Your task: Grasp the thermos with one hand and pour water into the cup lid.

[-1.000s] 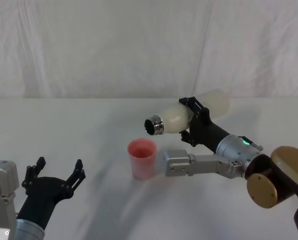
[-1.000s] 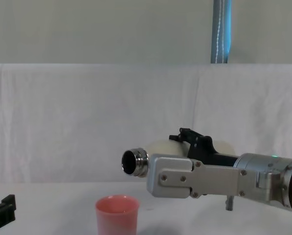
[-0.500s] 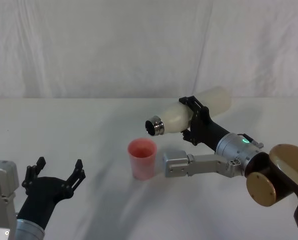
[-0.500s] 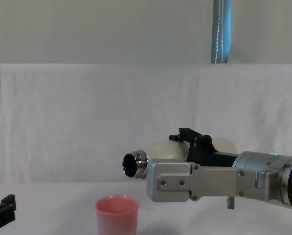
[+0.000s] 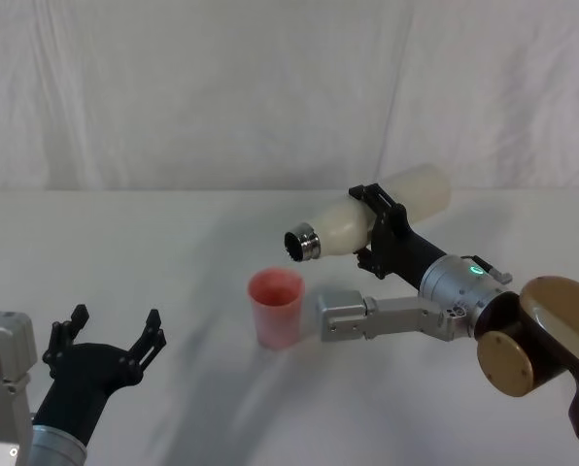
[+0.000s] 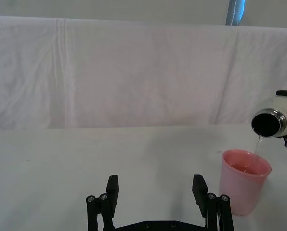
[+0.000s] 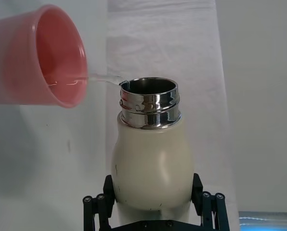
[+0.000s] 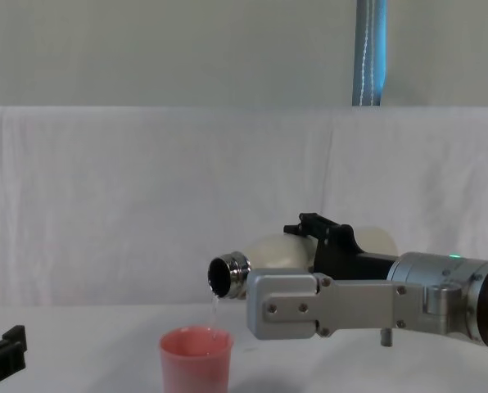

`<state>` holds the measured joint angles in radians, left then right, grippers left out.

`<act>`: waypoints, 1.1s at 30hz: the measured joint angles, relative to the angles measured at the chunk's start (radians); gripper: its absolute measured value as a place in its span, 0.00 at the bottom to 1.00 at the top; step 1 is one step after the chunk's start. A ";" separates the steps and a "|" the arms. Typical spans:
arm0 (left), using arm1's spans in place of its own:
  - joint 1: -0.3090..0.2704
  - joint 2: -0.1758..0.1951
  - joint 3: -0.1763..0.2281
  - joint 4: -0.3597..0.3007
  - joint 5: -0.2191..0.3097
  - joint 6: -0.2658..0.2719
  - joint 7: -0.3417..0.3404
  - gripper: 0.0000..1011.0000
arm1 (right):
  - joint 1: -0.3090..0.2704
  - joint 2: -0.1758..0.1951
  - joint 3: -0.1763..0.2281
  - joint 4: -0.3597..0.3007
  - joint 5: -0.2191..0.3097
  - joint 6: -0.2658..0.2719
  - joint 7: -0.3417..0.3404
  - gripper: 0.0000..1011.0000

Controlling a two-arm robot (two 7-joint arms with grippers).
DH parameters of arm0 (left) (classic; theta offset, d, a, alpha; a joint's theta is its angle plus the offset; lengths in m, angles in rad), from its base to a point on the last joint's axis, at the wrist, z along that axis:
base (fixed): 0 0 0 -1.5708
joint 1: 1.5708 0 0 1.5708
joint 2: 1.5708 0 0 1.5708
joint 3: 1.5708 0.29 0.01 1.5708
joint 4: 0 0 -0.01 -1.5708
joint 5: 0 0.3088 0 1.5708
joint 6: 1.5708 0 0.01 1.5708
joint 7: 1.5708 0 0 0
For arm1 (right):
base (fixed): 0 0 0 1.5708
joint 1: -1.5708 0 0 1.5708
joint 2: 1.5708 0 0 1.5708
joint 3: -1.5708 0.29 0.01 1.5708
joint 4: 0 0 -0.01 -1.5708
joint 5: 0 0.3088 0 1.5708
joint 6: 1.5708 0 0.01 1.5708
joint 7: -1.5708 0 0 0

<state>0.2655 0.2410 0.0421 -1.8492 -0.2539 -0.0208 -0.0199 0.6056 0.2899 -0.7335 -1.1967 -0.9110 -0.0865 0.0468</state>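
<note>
My right gripper point(image 5: 375, 231) is shut on the cream-white thermos point(image 5: 353, 221), held in the air and tipped nearly level with its steel neck pointing left and slightly down. A thin stream of water runs from the neck point(image 8: 228, 275) into the pink cup lid point(image 8: 196, 359) standing upright on the table just below. In the right wrist view the thermos point(image 7: 152, 159) sits between the fingers point(image 7: 99, 206) and the stream lands inside the cup lid point(image 7: 42, 83). The left wrist view has the cup lid point(image 6: 243, 180) holding some water. My left gripper point(image 5: 108, 342) rests open low at the near left, apart from both.
A white cloth covers the table point(image 5: 173, 252) and hangs as a backdrop behind it. A blue vertical post point(image 8: 370, 53) stands behind the backdrop. The right forearm point(image 5: 406, 316) stretches across the table just right of the cup lid.
The thermos has tipped its neck a little further down, and water now streams into the cup lid. The left arm has stayed still.
</note>
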 joint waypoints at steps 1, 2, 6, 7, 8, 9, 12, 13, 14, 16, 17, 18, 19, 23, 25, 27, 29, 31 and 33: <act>0.000 0.000 0.000 0.000 0.000 0.000 0.000 0.99 | 0.002 -0.001 0.000 0.002 -0.001 0.000 -0.002 0.94; 0.000 0.000 0.000 0.000 0.000 0.000 0.000 0.99 | 0.005 -0.002 -0.001 0.007 -0.003 0.000 -0.004 0.94; 0.000 0.000 0.000 0.000 0.000 0.000 0.000 0.99 | 0.010 -0.006 -0.003 0.016 -0.005 -0.002 -0.011 0.94; 0.000 0.000 0.000 0.000 0.000 0.000 0.000 0.99 | 0.011 -0.007 -0.004 0.018 -0.006 -0.002 -0.011 0.94; 0.000 0.000 0.000 0.000 0.000 0.000 0.000 0.99 | 0.012 -0.007 -0.004 0.019 -0.006 -0.003 -0.012 0.94; 0.000 0.000 0.000 0.000 0.000 0.000 0.000 0.99 | 0.013 -0.007 -0.004 0.020 -0.006 -0.003 -0.013 0.94; 0.000 0.000 0.000 0.000 0.000 0.000 0.000 0.99 | 0.015 -0.007 -0.005 0.021 -0.007 -0.004 -0.016 0.94; 0.000 0.000 0.000 0.000 0.000 0.000 0.000 0.99 | 0.015 -0.007 -0.006 0.022 -0.007 -0.005 -0.016 0.94; 0.000 0.000 0.000 0.000 0.000 0.000 0.000 0.99 | 0.016 -0.007 -0.007 0.024 -0.008 -0.006 -0.018 0.94; 0.000 0.000 0.000 0.000 0.000 0.000 0.000 0.99 | 0.018 -0.007 -0.007 0.025 -0.009 -0.007 -0.018 0.94; 0.000 0.000 0.000 0.000 0.000 0.000 0.000 0.99 | 0.018 -0.007 -0.008 0.026 -0.010 -0.007 -0.019 0.94; 0.000 0.000 0.000 0.000 0.000 0.000 0.000 0.99 | 0.018 -0.007 -0.008 0.026 -0.011 -0.008 -0.020 0.94; 0.000 0.000 0.000 0.000 0.000 0.000 0.000 0.99 | 0.019 -0.007 -0.009 0.026 -0.012 -0.008 -0.021 0.94; 0.000 0.000 0.000 0.000 0.000 0.000 0.000 0.99 | 0.022 -0.005 -0.013 0.028 -0.017 -0.011 -0.025 0.94; 0.000 0.000 0.000 0.000 0.000 0.000 0.000 0.99 | 0.023 -0.003 -0.015 0.028 -0.019 -0.013 -0.026 0.94; 0.000 0.000 0.000 0.000 0.000 0.000 0.000 0.99 | 0.024 -0.002 -0.016 0.028 -0.020 -0.014 -0.026 0.94; 0.000 0.000 0.000 0.000 0.000 0.000 0.000 0.99 | 0.025 -0.001 -0.017 0.029 -0.020 -0.015 -0.026 0.94; 0.000 0.000 0.000 0.000 0.000 0.000 0.000 0.99 | 0.026 -0.001 -0.017 0.031 -0.020 -0.016 -0.026 0.94; 0.000 0.000 0.000 0.000 0.000 0.000 0.000 0.99 | 0.027 -0.001 -0.018 0.031 -0.021 -0.016 -0.026 0.94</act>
<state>0.2655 0.2410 0.0422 -1.8492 -0.2538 -0.0208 -0.0199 0.6325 0.2890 -0.7512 -1.1652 -0.9316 -0.1028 0.0206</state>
